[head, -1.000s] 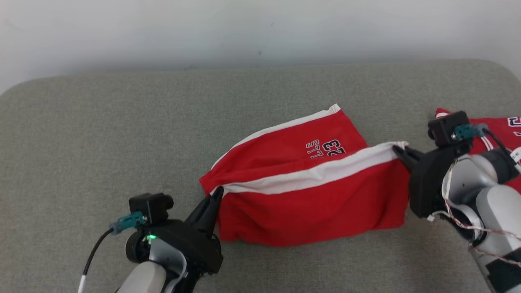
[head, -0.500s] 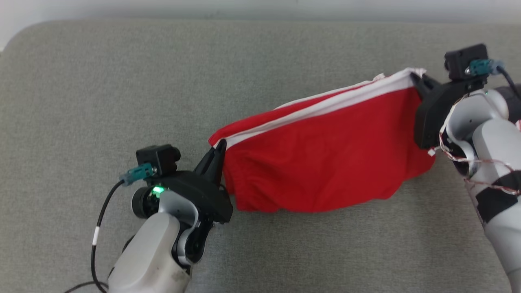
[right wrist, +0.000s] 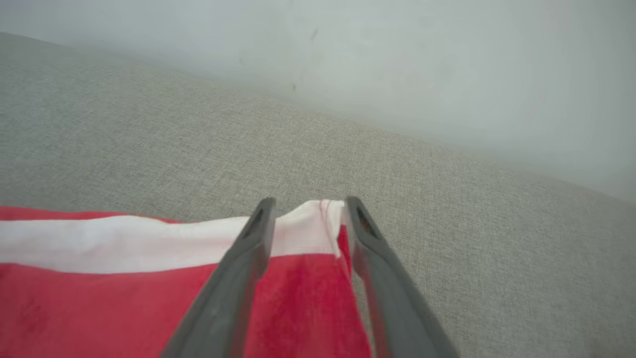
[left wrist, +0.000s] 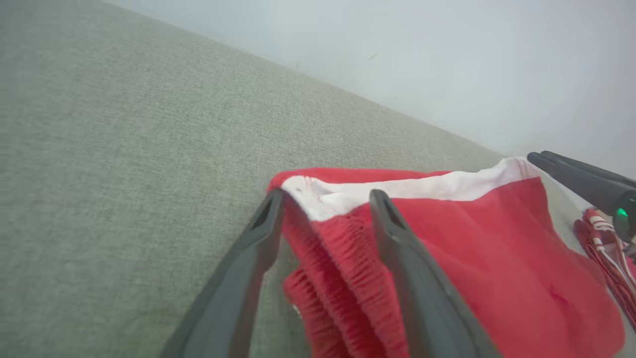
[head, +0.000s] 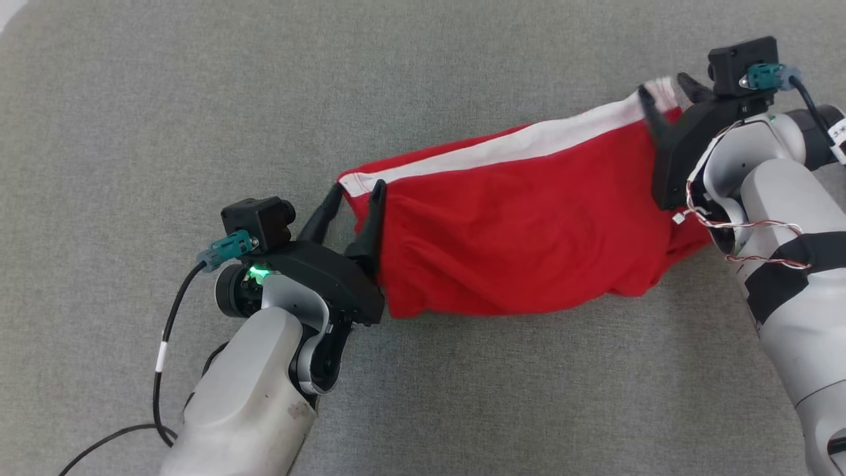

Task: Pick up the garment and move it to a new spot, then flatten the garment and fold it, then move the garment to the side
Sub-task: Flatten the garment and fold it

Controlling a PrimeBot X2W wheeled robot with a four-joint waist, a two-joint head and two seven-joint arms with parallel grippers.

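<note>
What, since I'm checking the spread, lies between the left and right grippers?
In the head view, the red garment spans the stretch from the left gripper to the right gripper, each white-banded corner sitting between open fingers.

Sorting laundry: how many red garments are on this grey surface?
2. Red shorts stretch between the left end effector and the right end effector; a second red striped garment shows at the left wrist view's right edge. Others may be hidden.
</note>
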